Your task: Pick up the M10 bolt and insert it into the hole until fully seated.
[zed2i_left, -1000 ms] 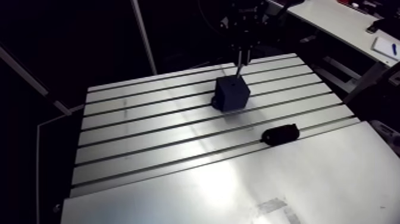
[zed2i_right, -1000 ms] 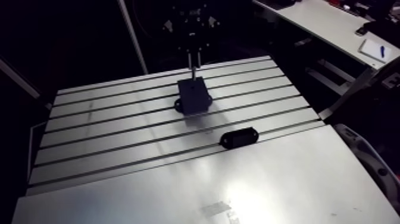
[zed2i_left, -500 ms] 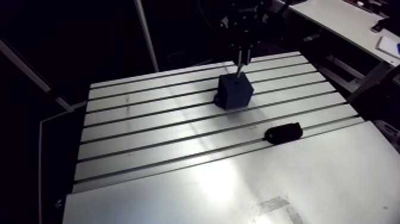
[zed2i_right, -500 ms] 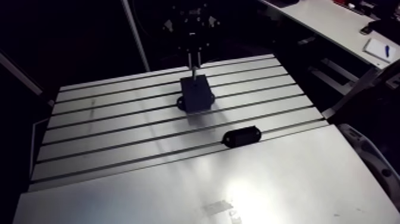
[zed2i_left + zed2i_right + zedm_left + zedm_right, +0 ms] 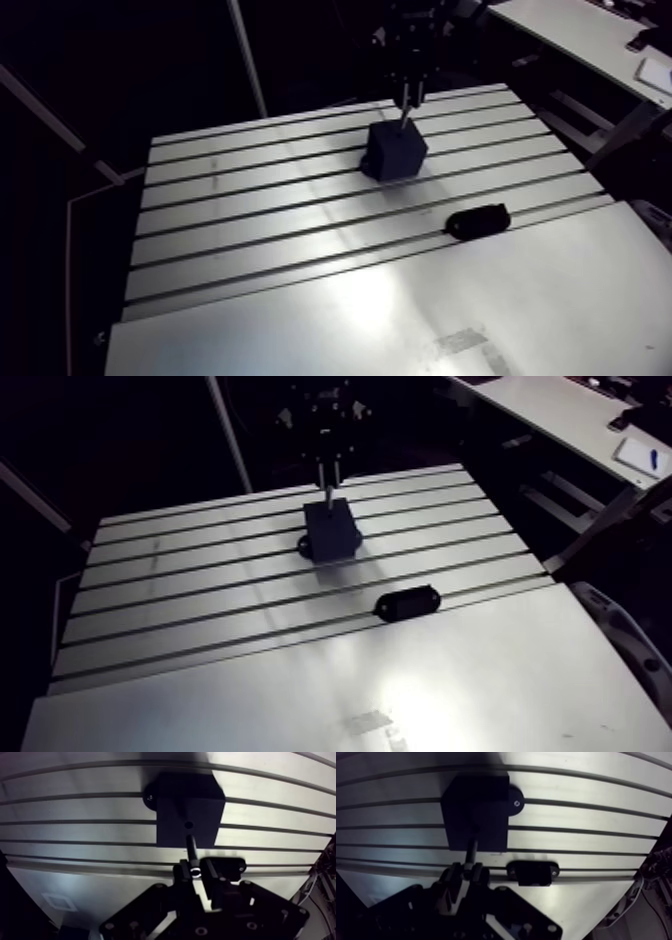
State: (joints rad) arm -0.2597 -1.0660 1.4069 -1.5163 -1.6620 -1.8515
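Note:
A dark block (image 5: 393,152) stands on the slotted table (image 5: 250,215) toward its far side. The wrist view shows a small round hole (image 5: 188,825) in the block's top face. My gripper (image 5: 195,871) hangs over the block and is shut on the M10 bolt (image 5: 191,849), which points down. The bolt's shank (image 5: 402,113) shows as a thin pale rod in the arm view. Its tip is just above the block's top, close beside the hole. I cannot tell whether the tip touches the block.
A dark oval holder (image 5: 477,221) lies on a table slot nearer the front, to the right of the block. A round foot (image 5: 514,802) juts from the block's side. A smooth plate (image 5: 400,320) covers the table's front part.
The arm view has shifted slightly. The gripper still holds the bolt over the block, and I see no clear move of it.

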